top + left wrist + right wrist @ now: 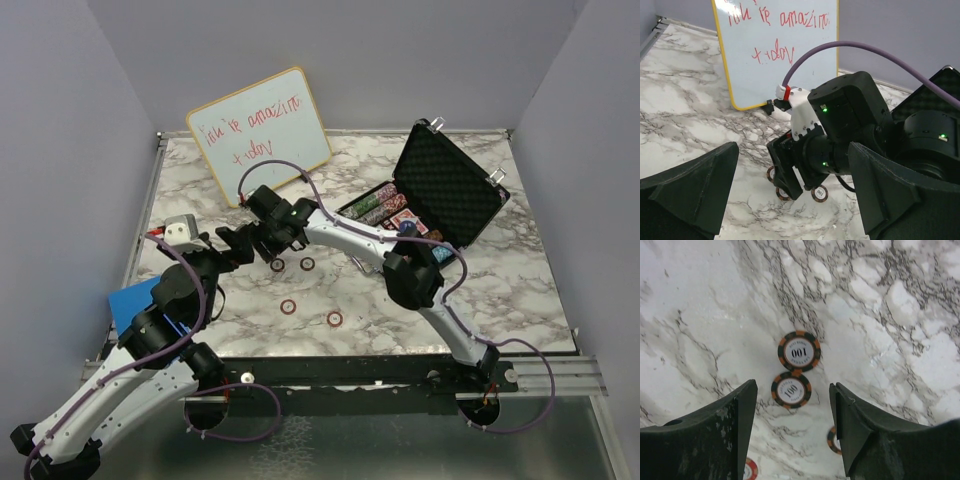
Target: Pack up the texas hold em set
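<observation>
Right now I have the right gripper (792,396) low over the marble table (500,290), its jaws apart and holding nothing. Through its wrist camera I see two black-and-orange poker chips marked 100 lying flat: the nearer chip (791,389) sits on the table in the gap between the fingers, and the farther chip (799,350) lies just beyond it, almost touching. A third chip (832,439) peeks out from behind the right finger, and a red-edged chip (750,470) shows at the bottom edge.

From above, four loose chips lie on the table in front of the arms, well apart from the briefcase (445,185). The case stands open at the back right, its foam-lined lid raised and silver latches (437,124) on the lid's edge. Rows of chips (372,206) and red card decks (405,220) sit inside the tray.

The left gripper (792,165) hangs just beside the right one, facing it, jaws spread fully with nothing between them. Behind both leans the whiteboard (262,130) with red writing. A blue object (132,300) lies at the left edge.
</observation>
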You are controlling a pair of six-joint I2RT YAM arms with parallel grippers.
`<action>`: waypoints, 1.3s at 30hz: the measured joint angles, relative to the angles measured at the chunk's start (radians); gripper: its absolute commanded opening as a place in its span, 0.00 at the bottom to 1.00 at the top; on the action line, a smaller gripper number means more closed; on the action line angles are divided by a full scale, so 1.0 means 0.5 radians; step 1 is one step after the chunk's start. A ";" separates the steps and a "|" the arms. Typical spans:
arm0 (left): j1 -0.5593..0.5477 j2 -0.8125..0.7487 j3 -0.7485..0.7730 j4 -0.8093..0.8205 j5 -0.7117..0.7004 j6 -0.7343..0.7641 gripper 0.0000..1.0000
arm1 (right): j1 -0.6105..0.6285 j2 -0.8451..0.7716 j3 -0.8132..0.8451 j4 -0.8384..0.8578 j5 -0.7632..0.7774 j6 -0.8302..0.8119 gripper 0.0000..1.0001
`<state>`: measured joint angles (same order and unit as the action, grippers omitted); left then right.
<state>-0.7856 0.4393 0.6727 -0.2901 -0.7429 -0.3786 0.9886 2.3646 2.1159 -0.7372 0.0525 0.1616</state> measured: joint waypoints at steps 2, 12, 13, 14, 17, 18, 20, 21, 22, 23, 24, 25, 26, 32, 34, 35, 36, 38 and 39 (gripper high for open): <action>0.000 -0.021 -0.005 -0.005 -0.018 -0.006 0.99 | 0.007 0.043 0.035 0.073 0.034 -0.005 0.64; 0.000 -0.047 -0.005 -0.012 -0.062 -0.014 0.99 | 0.019 0.416 0.421 0.133 0.194 -0.003 0.58; 0.000 -0.048 -0.005 -0.013 -0.063 -0.014 0.99 | 0.017 0.446 0.464 0.100 0.198 -0.001 0.57; 0.000 -0.048 -0.006 -0.014 -0.064 -0.015 0.99 | 0.013 0.468 0.507 0.074 0.198 0.008 0.55; 0.000 -0.048 -0.011 -0.014 -0.064 -0.021 0.99 | 0.011 0.479 0.544 -0.014 0.198 0.018 0.42; 0.000 -0.048 -0.015 -0.014 -0.064 -0.021 0.99 | 0.011 0.478 0.544 -0.036 0.192 0.031 0.40; 0.000 -0.047 -0.020 -0.017 -0.064 -0.024 0.99 | 0.011 0.478 0.544 -0.059 0.182 0.043 0.37; 0.000 -0.047 -0.021 -0.016 -0.063 -0.027 0.99 | 0.011 0.478 0.544 -0.069 0.179 0.044 0.36; 0.000 -0.047 -0.022 -0.016 -0.063 -0.028 0.99 | 0.011 0.475 0.540 -0.076 0.172 0.043 0.35; 0.000 -0.046 -0.023 -0.016 -0.063 -0.029 0.99 | 0.011 0.466 0.526 -0.079 0.163 0.042 0.35; 0.000 -0.043 -0.023 -0.016 -0.063 -0.032 0.99 | 0.011 0.450 0.497 -0.077 0.153 0.040 0.35; 0.000 -0.041 -0.023 -0.016 -0.063 -0.034 0.99 | 0.010 0.428 0.460 -0.079 0.137 0.034 0.34; 0.000 -0.038 -0.023 -0.016 -0.063 -0.035 0.99 | 0.010 0.398 0.415 -0.082 0.119 0.024 0.35; 0.000 -0.018 -0.027 -0.018 -0.061 -0.047 0.99 | 0.010 0.175 0.063 -0.153 -0.015 -0.083 0.35; 0.000 -0.018 -0.028 -0.018 -0.060 -0.050 0.99 | 0.011 0.063 -0.117 -0.187 -0.081 -0.136 0.36; 0.000 -0.018 -0.028 -0.018 -0.060 -0.051 0.99 | 0.011 0.021 -0.182 -0.208 -0.104 -0.150 0.36; 0.000 -0.018 -0.029 -0.018 -0.060 -0.053 0.99 | 0.011 -0.034 -0.272 -0.211 -0.132 -0.172 0.36; 0.000 -0.018 -0.031 -0.018 -0.060 -0.056 0.99 | 0.011 -0.137 -0.438 -0.259 -0.192 -0.210 0.37; 0.000 -0.018 -0.031 -0.018 -0.060 -0.058 0.99 | 0.011 -0.172 -0.497 -0.270 -0.214 -0.224 0.38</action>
<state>-0.7856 0.4301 0.6571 -0.2989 -0.7731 -0.4076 0.9939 2.2784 1.8671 -0.8722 -0.0544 0.0498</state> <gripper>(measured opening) 0.988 0.360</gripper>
